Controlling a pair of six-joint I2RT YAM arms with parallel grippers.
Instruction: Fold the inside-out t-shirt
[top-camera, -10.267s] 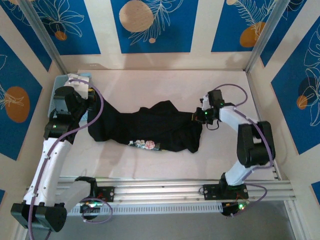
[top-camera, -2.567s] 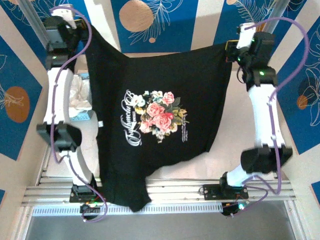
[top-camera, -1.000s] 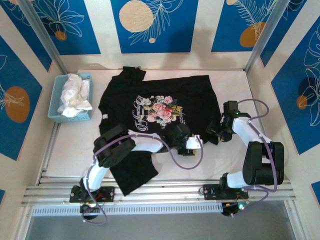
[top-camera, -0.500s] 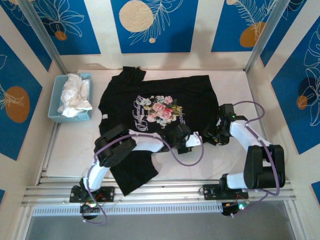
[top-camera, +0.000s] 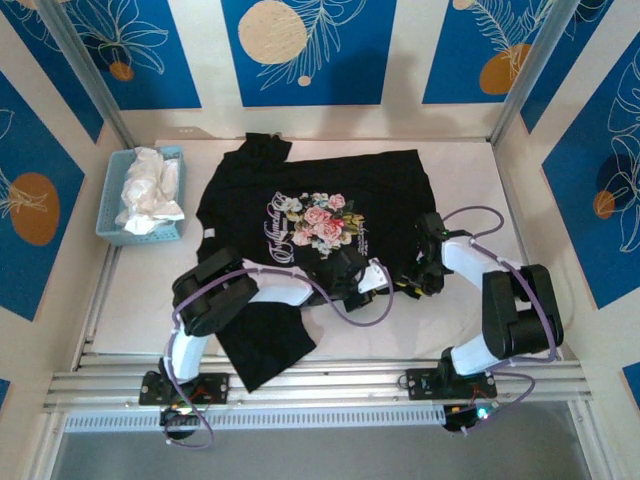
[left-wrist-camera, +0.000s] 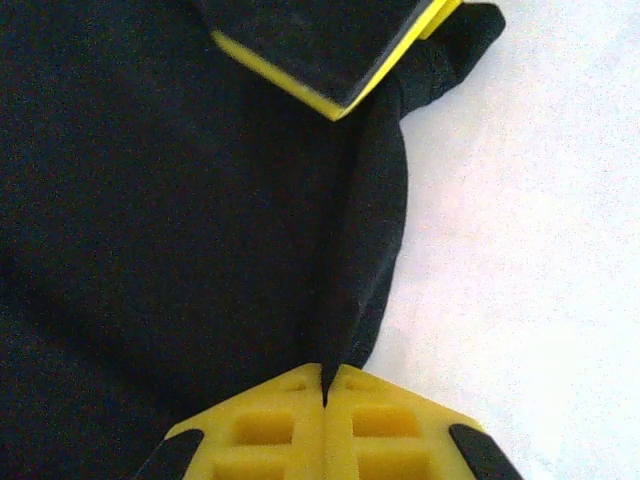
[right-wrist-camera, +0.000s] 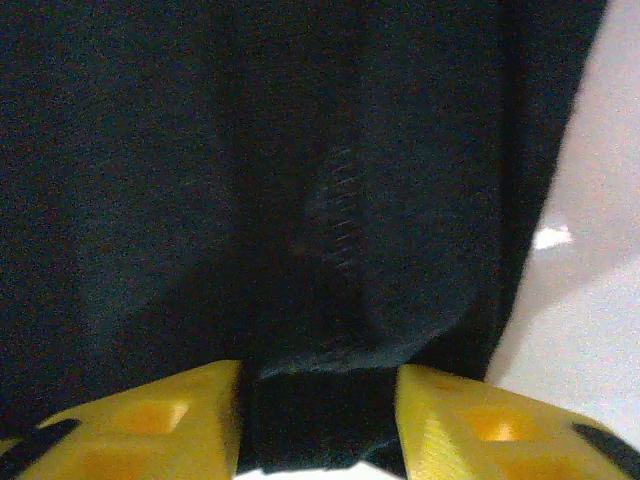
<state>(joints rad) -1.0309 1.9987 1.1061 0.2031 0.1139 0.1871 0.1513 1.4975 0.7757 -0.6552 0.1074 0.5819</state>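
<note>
The white table (top-camera: 480, 180) is spreading across the middle of the overhead frame, carrying everything else. The black t-shirt (top-camera: 390, 180) is lying over its centre — one corner poking up at the upper left of the cloth, a long flap reaching down toward the bottom rail, and a printed bunch of pink roses with white lettering (top-camera: 322, 222) facing up mid-frame. The light-blue basket (top-camera: 112, 210) is standing at the left of the frame, apart from the shirt, with a crumpled white cloth (top-camera: 150, 190) sitting in it. The left claw (left-wrist-camera: 325, 420) is pinching the shirt's edge, its yellow fingers closed together on the fabric, just below the centre of the overhead frame. The right claw (right-wrist-camera: 318, 420) is hovering or resting at the shirt's lower right — its fingers standing apart, with dark cloth showing between them.
</note>
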